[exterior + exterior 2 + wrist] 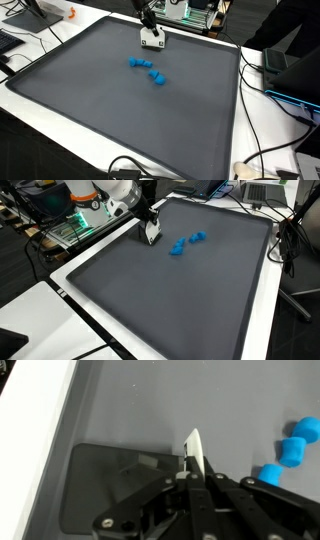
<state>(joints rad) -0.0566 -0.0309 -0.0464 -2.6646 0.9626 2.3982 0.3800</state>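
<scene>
Gripper point(193, 473) shut on thin white flat piece point(196, 448), beside small blue plastic cylinders point(291, 452); probably light, stiff; pinch its edge.

My claw point(150, 232) stands low over the near edge of the dark grey mat point(170, 300), its fingers closed on a small white piece point(153, 238). Several blue blocks point(180, 247) lie near, apart from it. A white table point(40, 305) borders the mat.
</scene>
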